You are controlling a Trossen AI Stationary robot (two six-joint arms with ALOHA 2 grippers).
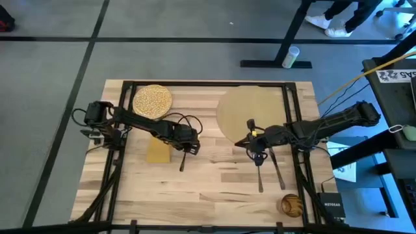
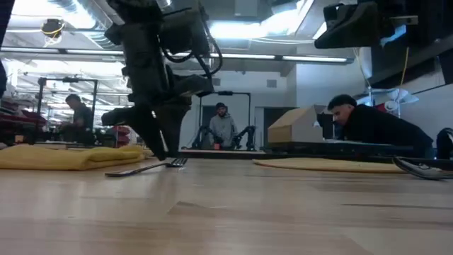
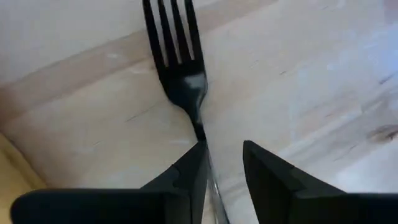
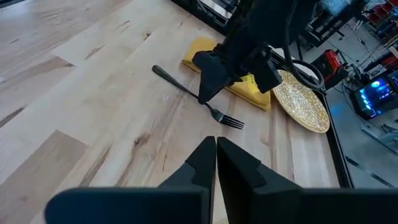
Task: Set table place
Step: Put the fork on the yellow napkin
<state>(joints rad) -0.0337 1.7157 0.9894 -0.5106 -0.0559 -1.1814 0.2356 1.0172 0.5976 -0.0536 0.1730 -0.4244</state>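
Overhead view evenly lit; my arms cast soft short shadows on table (image 1: 214,182). Low view backlit by bright ceiling lights (image 2: 241,28), my arm near-silhouette, foreground wood blurred. My left wrist view soft-focus, fork (image 3: 180,68) tines slightly smeared.

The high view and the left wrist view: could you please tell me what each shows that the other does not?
Only the high view shows the round place mat, the speckled plate, the right hand over two utensils, and a small wooden bowl. Only the left wrist view shows the fork up close: four tines, handle running between the left hand's open fingers. Both show the fork, the yellow napkin and the table.
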